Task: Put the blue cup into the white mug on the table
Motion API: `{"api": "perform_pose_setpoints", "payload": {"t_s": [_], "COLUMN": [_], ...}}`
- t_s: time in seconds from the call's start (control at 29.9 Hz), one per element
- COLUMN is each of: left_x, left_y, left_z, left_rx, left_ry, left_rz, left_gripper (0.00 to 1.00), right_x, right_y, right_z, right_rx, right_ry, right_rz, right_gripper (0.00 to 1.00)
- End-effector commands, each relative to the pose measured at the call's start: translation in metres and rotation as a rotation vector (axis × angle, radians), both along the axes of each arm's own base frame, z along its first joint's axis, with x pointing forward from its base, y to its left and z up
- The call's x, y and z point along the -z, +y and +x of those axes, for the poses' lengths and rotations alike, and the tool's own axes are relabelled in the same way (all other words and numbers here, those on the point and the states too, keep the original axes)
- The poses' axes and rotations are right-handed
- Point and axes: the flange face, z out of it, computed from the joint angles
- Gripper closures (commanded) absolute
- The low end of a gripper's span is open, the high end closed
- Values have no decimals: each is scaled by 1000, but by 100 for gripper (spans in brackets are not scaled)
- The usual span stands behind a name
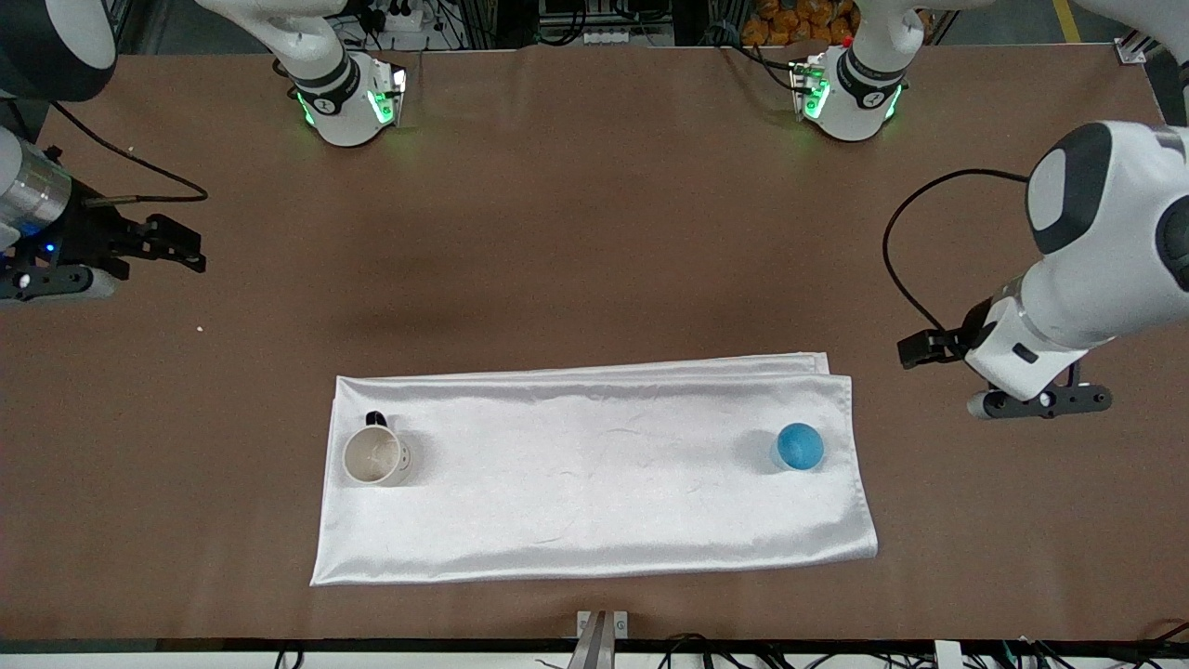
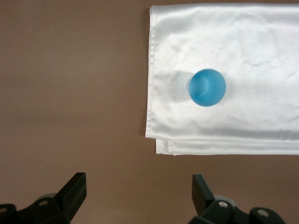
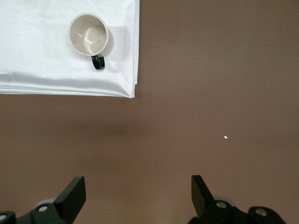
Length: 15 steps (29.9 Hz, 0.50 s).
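Observation:
The blue cup (image 1: 799, 446) stands on a white cloth (image 1: 594, 483) near the cloth's end toward the left arm; it also shows in the left wrist view (image 2: 207, 87). The white mug (image 1: 376, 455) stands upright on the same cloth at the right arm's end, black handle pointing away from the front camera; it shows in the right wrist view (image 3: 88, 35). My left gripper (image 1: 924, 348) (image 2: 138, 193) is open and empty over bare table (image 1: 594, 232) beside the cloth's end. My right gripper (image 1: 172, 246) (image 3: 138, 193) is open and empty over bare table, well apart from the mug.
The folded shiny cloth lies across the table's middle, nearer the front camera, and shows in both wrist views (image 2: 261, 42) (image 3: 37, 51). A tiny white crumb (image 1: 201, 327) lies on the table near the right gripper. The arms' bases stand along the table's edge farthest from the camera.

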Motion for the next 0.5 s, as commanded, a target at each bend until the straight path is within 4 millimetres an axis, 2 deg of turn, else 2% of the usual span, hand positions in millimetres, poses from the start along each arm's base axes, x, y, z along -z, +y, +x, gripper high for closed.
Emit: {"api": "perform_pose_setpoints", "payload": {"t_s": [0.0,0.1,0.2,0.47], "left_x": [40,64,90,151], "left_y": [-25,-34,-35,-38], "left_z": [15,22,30,42], "left_rx": [20,28,26,25], "left_ry": [-8,-12,-16,-30], "left_rz": [3,-1,-10,-21], "left_gripper": [0,0,0,0], "right_x": [34,60,89,166], "right_y": [2,5,20,93], "right_z": [15,23,29,48], "right_rx": [-4,-12,-36,-150], "right_ry": [32,48,56,56], "right_rz": [25,28,29,32], "right_gripper": [0,0,0,0]}}
